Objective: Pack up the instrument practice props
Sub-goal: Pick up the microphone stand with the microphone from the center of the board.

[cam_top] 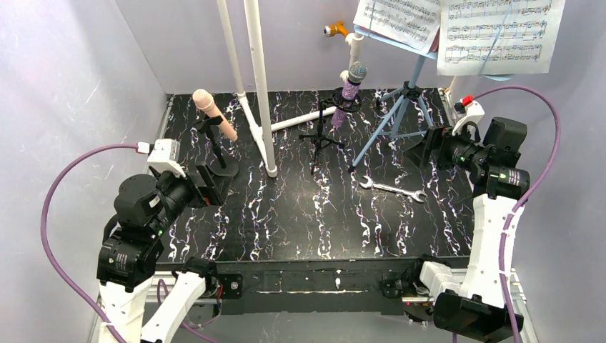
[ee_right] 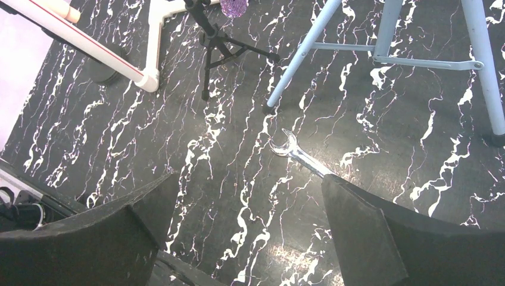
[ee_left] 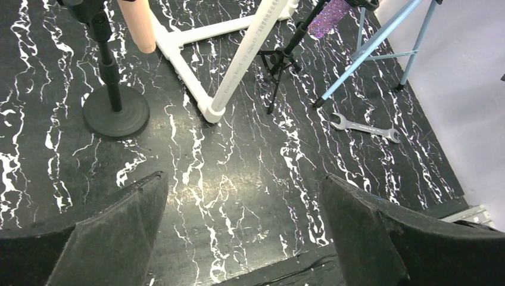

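Musical notation is printed on the sheet-music pages (cam_top: 493,36) beyond the wrench (cam_top: 391,189). The left gripper (ee_left: 243,179) and right gripper (ee_right: 250,179) are shown with fingers spread apart, empty.

Peach microphone (cam_top: 214,114) at ten o'clock on the table, tilted in its clip with its head leaning toward eleven. It's carried by the black round-base holder (ee_left: 116,111), standing upright. At twelve o'clock, the purple glitter microphone (cam_top: 350,87), silver head up, sits angled in the black mic tripod (cam_top: 320,139), legs spread. Over at two o'clock the light-blue music rack (cam_top: 401,114) stands on its tripod legs, sheet-music pages (cam_top: 500,36) propped on top.
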